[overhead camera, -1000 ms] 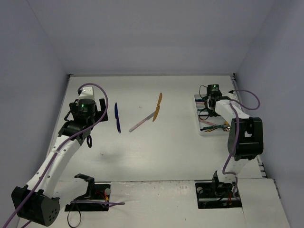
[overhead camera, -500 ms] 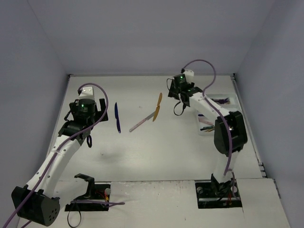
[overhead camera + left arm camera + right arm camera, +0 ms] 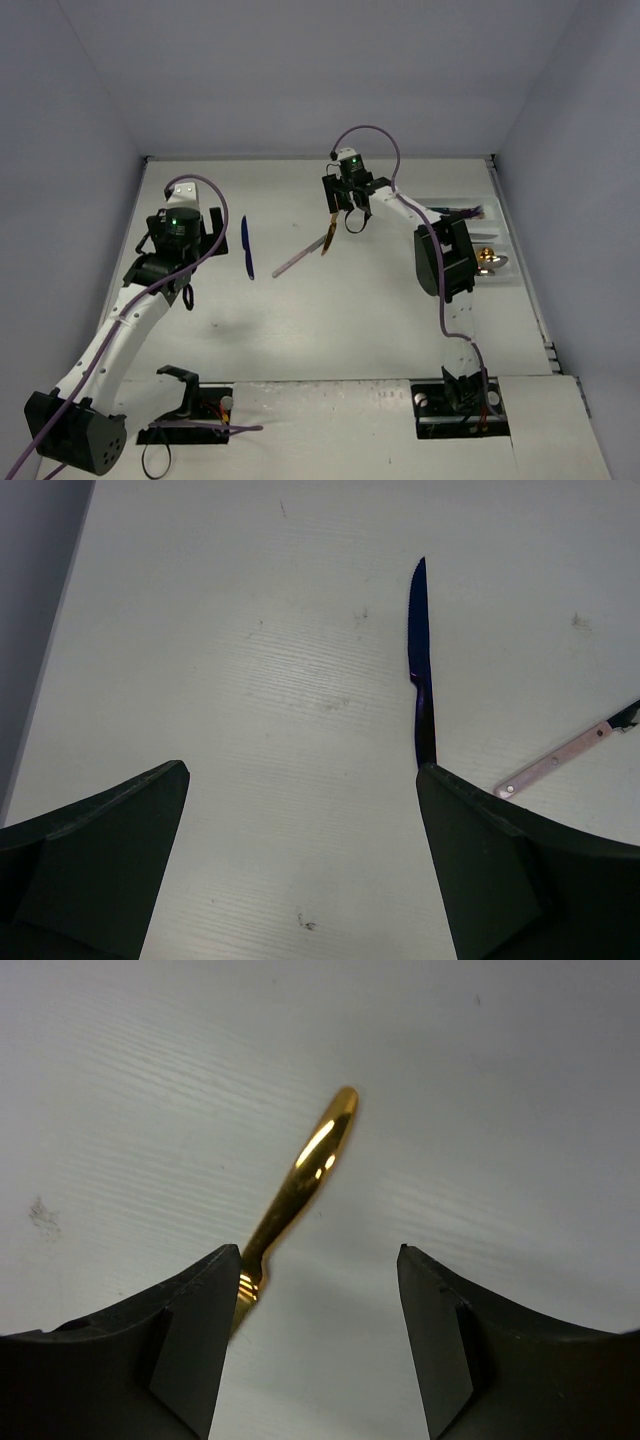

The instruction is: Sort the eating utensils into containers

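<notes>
While the right fingers [image 3: 190, 1330] hover half open and empty over the gold utensil [image 3: 300, 1175] at upper centre of the table [image 3: 330, 320], pickup seems in hand. Next they should straddle its handle and close; left fingers [image 3: 90, 860] gape empty.

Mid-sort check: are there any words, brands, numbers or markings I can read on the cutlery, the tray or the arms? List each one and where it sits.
No text can be read in any view.
Blue knife: plain blade, no stamp visible.
Gold utensil handle: smooth, no marking.
Pink-handled utensil: nothing legible.
White tray: too small to show any label.
</notes>
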`<state>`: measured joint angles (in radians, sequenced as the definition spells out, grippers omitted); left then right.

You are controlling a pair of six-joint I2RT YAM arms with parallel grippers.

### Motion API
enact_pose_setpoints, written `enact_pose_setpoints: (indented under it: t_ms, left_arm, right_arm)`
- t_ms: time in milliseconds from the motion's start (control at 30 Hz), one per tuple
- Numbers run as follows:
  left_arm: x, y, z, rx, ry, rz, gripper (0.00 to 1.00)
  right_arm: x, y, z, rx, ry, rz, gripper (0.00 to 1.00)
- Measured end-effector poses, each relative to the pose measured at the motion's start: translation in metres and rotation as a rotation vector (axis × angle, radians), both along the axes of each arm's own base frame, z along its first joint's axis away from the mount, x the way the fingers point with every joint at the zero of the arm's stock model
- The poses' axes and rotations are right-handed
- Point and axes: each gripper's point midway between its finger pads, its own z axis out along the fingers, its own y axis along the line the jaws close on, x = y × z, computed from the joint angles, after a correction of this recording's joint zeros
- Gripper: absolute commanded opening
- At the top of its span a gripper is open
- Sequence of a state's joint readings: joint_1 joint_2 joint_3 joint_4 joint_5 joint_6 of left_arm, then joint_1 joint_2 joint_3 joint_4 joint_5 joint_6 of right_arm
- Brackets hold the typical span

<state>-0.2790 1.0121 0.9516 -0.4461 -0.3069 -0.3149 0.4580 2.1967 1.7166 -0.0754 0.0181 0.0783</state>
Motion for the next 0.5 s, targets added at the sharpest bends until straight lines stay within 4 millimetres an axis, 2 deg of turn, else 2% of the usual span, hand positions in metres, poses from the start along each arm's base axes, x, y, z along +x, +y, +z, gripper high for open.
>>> enact_pose_setpoints:
  t_ms: [133,367,500]
  left_arm:
    - [0.000,0.000,-0.001,0.001,0.004,0.000,0.97]
    - [0.001,-0.001,-0.004,0.003,0.013,-0.001,0.97]
    - [0.002,-0.001,-0.005,0.003,0.017,-0.002,0.97]
  right_arm:
    - [0.016,0.014,0.000,0.019,-0.030,0.051,0.61]
    - [0.029,0.022,-0.040,0.001,0.000,0.075,0.60]
    - [0.033,0.021,-0.045,0.003,-0.004,0.068,0.57]
